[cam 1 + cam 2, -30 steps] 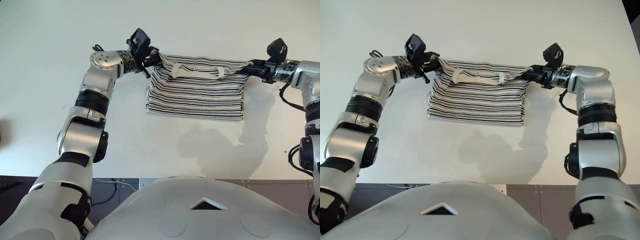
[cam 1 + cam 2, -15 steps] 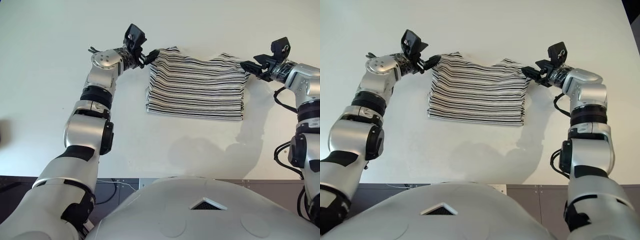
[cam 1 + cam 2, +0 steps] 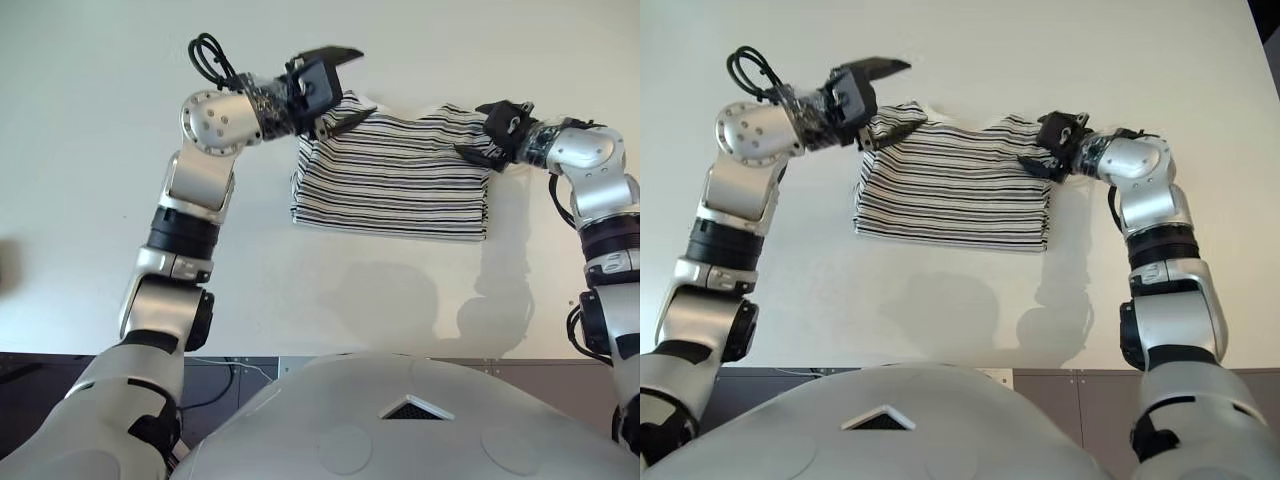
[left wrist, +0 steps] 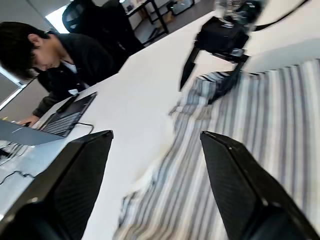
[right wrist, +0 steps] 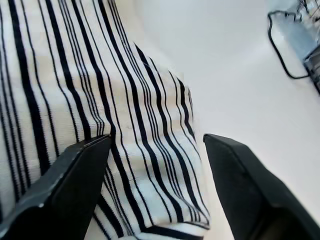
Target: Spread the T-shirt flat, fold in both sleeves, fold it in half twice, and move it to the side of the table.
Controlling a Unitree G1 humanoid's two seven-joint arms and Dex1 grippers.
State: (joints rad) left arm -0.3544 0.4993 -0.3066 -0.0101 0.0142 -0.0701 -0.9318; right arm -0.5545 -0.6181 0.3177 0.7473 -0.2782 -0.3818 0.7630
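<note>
The striped T-shirt (image 3: 390,178) lies folded into a wide rectangle on the white table (image 3: 90,200), with a small loose flap at its far left corner. My left gripper (image 3: 362,80) hangs open just above that far left corner, touching nothing. In the left wrist view its two dark fingers (image 4: 75,185) stand wide apart over the striped cloth (image 4: 250,135). My right gripper (image 3: 472,130) is open at the shirt's far right corner, its fingers (image 5: 75,185) straddling the striped fabric (image 5: 100,95) without pinching it.
White tabletop stretches on all sides of the shirt, with wide free room to the left, the right and the near side. The table's near edge (image 3: 250,355) runs just in front of me.
Both grippers carried the shirt's edge away from me, laid it down and let go. The left gripper has since lifted and opened wide; the right has opened and shifted inward over its corner.
</note>
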